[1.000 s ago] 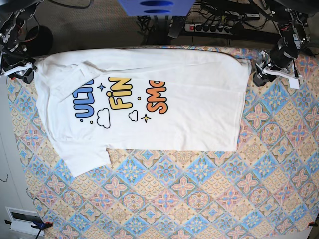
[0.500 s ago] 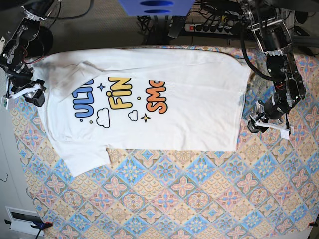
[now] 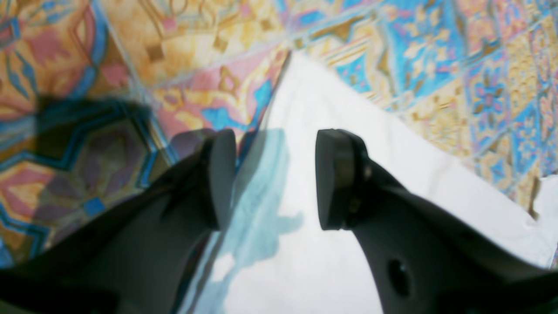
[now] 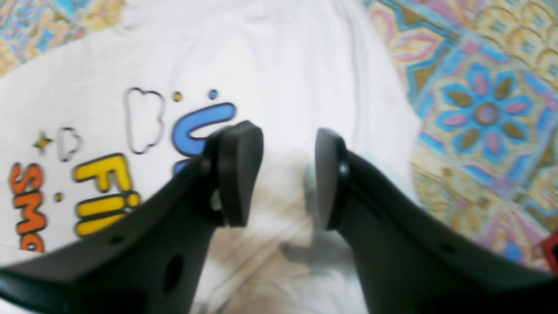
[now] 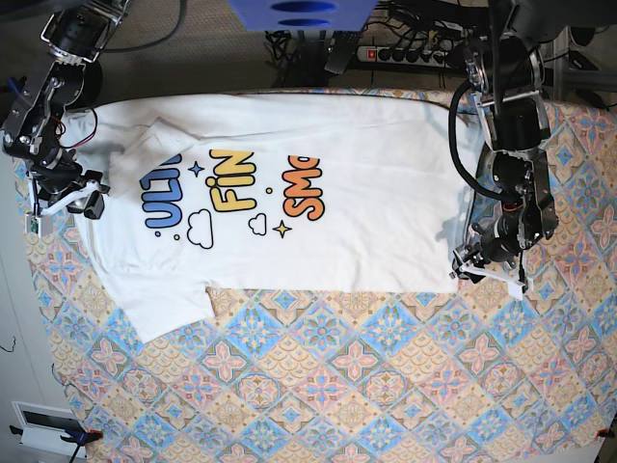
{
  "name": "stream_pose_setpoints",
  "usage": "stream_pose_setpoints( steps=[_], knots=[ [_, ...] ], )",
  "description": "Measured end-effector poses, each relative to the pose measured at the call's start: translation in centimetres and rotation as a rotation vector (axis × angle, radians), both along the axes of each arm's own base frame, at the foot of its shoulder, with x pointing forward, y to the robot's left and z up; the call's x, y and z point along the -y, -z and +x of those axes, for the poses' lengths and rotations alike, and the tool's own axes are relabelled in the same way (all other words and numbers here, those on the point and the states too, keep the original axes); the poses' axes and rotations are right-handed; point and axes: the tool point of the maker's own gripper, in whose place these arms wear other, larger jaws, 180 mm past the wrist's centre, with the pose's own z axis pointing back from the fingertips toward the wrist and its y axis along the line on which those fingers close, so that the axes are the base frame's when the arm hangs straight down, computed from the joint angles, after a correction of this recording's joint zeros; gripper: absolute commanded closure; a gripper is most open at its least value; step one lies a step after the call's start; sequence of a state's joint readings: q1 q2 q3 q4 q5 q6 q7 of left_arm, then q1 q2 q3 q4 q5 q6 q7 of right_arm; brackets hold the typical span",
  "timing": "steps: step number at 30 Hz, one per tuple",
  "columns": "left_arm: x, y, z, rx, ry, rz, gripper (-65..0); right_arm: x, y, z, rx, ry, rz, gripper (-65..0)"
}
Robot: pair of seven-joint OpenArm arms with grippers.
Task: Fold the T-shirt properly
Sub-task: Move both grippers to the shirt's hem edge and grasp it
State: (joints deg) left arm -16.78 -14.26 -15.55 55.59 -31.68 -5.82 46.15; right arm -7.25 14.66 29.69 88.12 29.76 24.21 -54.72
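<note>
The white T-shirt [image 5: 386, 193] lies flat on the patterned tablecloth [image 5: 386, 386], folded lengthwise, with part of the blue, yellow and orange print [image 5: 231, 183] facing up. My left gripper [image 5: 463, 268] is open at the shirt's near right corner. In the left wrist view its fingertips [image 3: 274, 174] straddle the shirt's edge [image 3: 305, 96] close above the cloth. My right gripper [image 5: 89, 204] is open over the shirt's left side near the sleeve. In the right wrist view it [image 4: 287, 174] hovers over wrinkled white fabric [image 4: 283, 65] beside the blue letters [image 4: 205, 122].
A power strip [image 5: 405, 53] with cables and a blue object [image 5: 299, 14] lie behind the table's far edge. A white box [image 5: 39, 424] sits off the table at the near left. The tablecloth [image 3: 130, 52] extends in front of the shirt.
Both grippers have moved from the shirt's far corners toward the near side: the left along the right edge to the near right corner, the right down along the left edge.
</note>
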Motion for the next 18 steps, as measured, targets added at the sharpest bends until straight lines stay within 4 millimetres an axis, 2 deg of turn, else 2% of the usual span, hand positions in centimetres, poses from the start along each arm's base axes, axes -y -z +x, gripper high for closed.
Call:
stream_pose_setpoints(
  steps=[3, 7, 16, 18],
  knots=[
    [-0.3, 0.5, 0.3, 0.009, -0.027, 0.000, -29.2, 0.0, -0.5, 0.7, 0.022, -0.003, -0.008, -23.3],
    [-0.3, 1.8, 0.0, -0.003, 0.003, 0.079, -29.2, 0.1, -0.2, 0.4, 0.004, -0.003, -0.018, -23.3],
    [3.3, 2.3, 0.9, 0.028, 0.069, 0.070, -28.3, 0.1, -0.2, 0.4, 0.002, -0.004, -0.014, -23.3],
    [4.0, 2.3, 1.0, 0.031, 0.072, 0.059, -24.4, 0.2, -0.2, 0.4, 0.003, -0.004, -0.018, -23.3]
  ],
)
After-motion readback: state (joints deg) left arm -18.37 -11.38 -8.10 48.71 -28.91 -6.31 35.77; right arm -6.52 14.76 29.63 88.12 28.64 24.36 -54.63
